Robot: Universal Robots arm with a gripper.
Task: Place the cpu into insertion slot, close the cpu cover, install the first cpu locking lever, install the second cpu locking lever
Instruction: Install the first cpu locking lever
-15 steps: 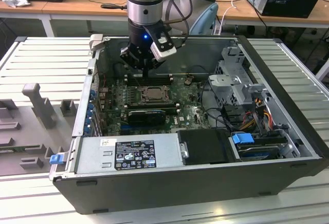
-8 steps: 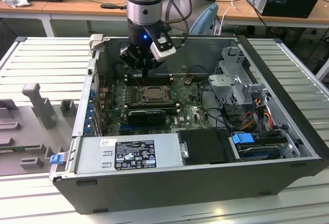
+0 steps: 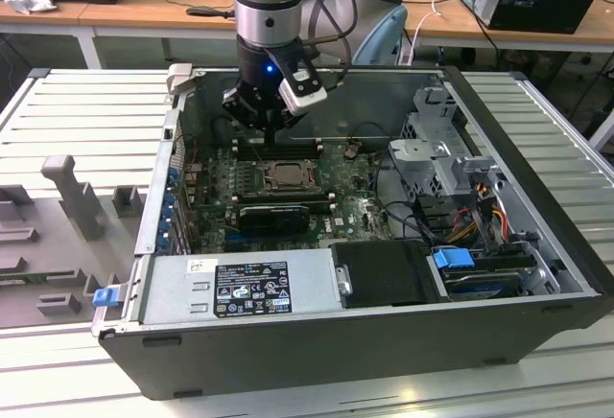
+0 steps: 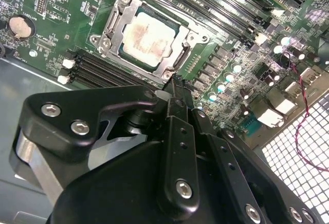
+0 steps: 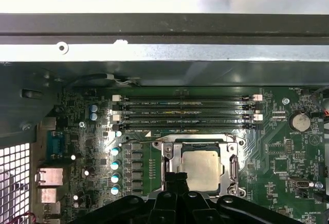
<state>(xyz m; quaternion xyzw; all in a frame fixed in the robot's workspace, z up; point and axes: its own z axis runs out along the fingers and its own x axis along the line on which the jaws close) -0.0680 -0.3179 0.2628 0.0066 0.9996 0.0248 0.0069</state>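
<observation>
- Over the far part of the motherboard (image 3: 357,209), inside the open computer case (image 3: 384,353), the gripper (image 3: 274,134) is held just above the insertion slot (image 3: 260,177), towards the exterior view's left.
- Its fingers are seen pressed together in the second wrist view, with nothing pinched. The tip is set at the edge of the socket frame.
- The cpu (image 4: 149,36) is seated in the slot. Its pale top is seen through the window of the cpu cover (image 4: 119,16), which lies flat over it.
- Placing and cover closing are judged done, and lever work is judged to be the step in hand.
- One thin locking lever (image 4: 159,7) is seen along a side of the cover. Whether it is latched cannot be told.
- The lever move is judged to call for tip contact on the thin wire alone, pressed down and carried under its catch. The memory slots (image 4: 103,70) just beside the socket should be left untouched.
</observation>
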